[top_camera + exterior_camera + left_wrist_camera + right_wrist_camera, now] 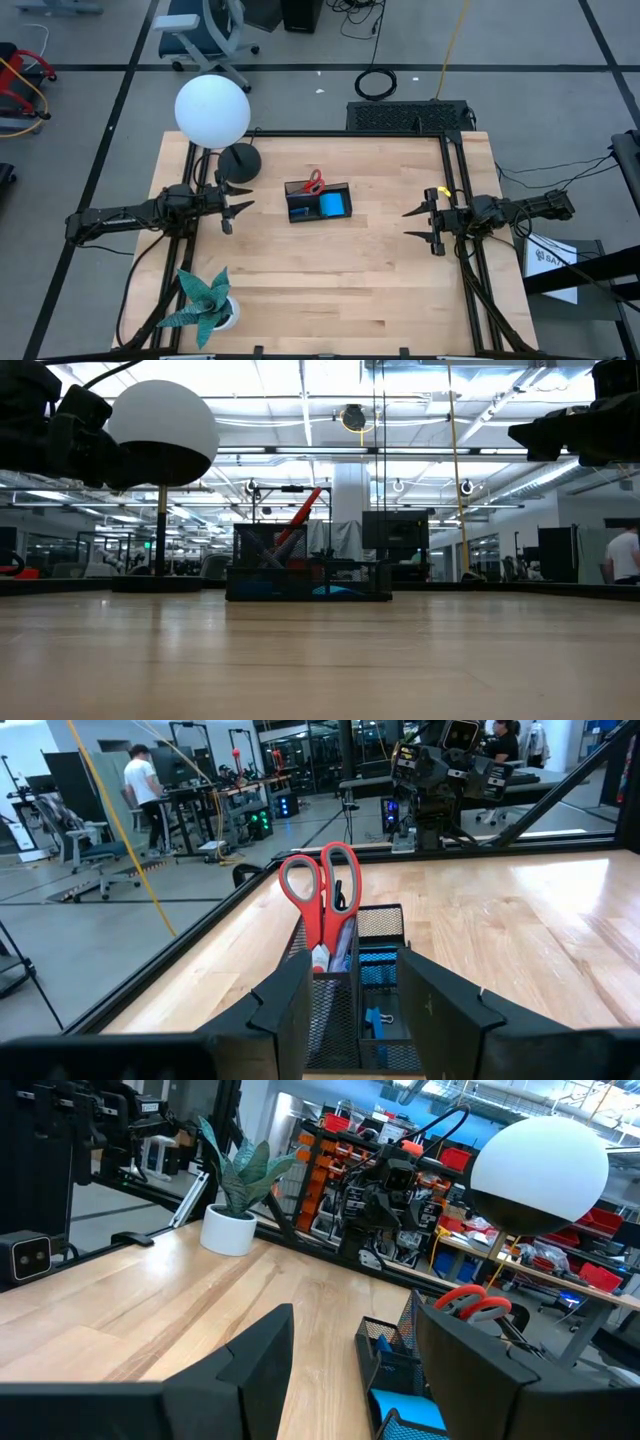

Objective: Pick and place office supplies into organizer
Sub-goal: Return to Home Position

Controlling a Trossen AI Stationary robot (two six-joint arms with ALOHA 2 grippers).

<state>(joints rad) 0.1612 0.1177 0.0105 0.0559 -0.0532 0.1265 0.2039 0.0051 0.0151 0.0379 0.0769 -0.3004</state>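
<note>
The black mesh organizer [318,202] stands on the table's middle, toward the far edge. The red-handled scissors [314,181] stand upright in its taller section, handles up [320,885]. The blue pad [333,205] lies in a low compartment, with a small blue block [300,212] beside it. Pens stand beside the scissors [340,935]. My left gripper [236,202] hangs open left of the organizer, clear of it. My right gripper [422,225] hangs open to the organizer's right, holding nothing.
A lamp with a white globe [212,110] and round black base [239,161] stands at the far left. A green paper plant in a white pot [205,303] sits at the near left corner. Bare wood lies between the organizer and the near edge. People show in the room beyond.
</note>
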